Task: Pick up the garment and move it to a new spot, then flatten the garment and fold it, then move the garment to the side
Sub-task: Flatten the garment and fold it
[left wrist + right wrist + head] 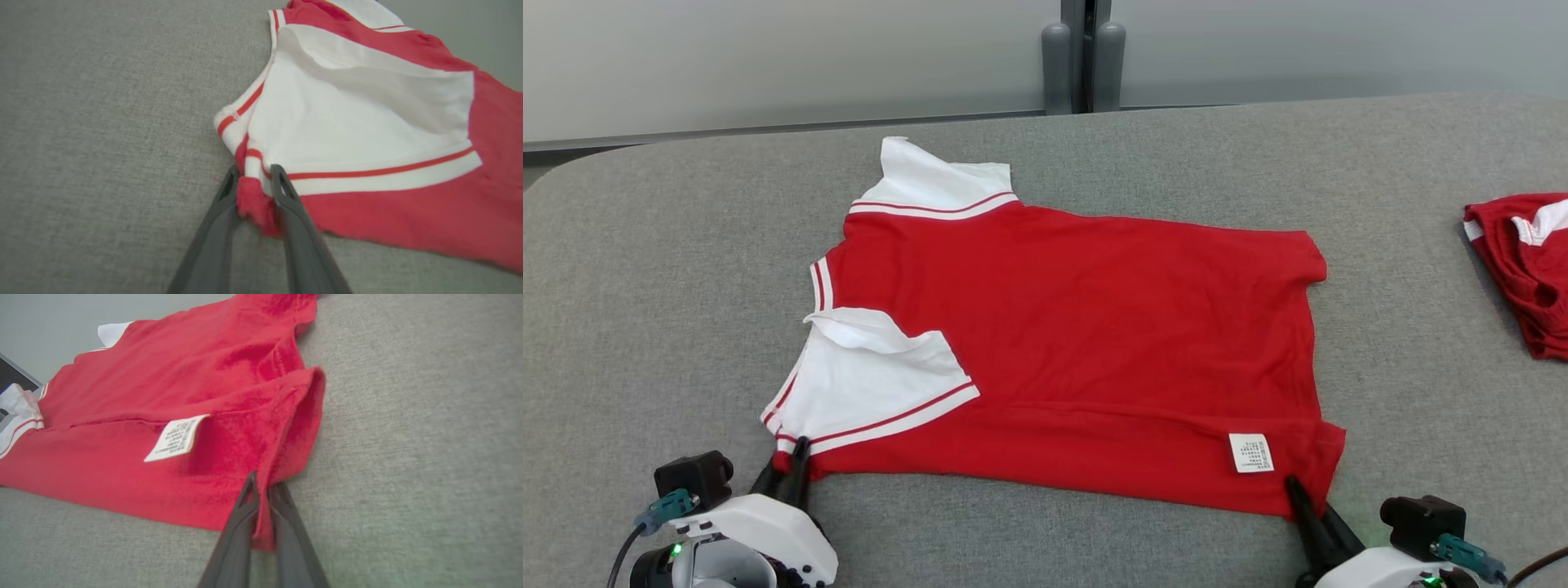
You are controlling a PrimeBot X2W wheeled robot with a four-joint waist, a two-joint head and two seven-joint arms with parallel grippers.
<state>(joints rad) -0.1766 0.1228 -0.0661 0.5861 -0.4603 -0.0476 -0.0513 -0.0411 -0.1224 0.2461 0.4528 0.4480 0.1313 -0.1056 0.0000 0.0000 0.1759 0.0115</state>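
- The garment [1086, 327] lies flat at the middle of the bench [645, 310], collar end toward 9 o'clock and hem toward 3.
- The left pincer [799, 457] is clamped on the garment's 7 o'clock corner, below the white sleeve [874, 384].
- The right pincer [1294, 490] pinches the 5 o'clock hem corner.
- Folding looks to be the step in hand. The next move calls for opening both pincers and letting the corners go.

Lower left in the head view, the left tool [799, 447] is showing two long, dark grey tapering fingers, a glossy white rounded shell [760, 527], a black boxy block [693, 478], a teal plug [666, 506] trailing a dark cable [621, 559], and a green light [674, 551] that is glowing. Lower right, the right tool [1292, 483] is showing matching parts.
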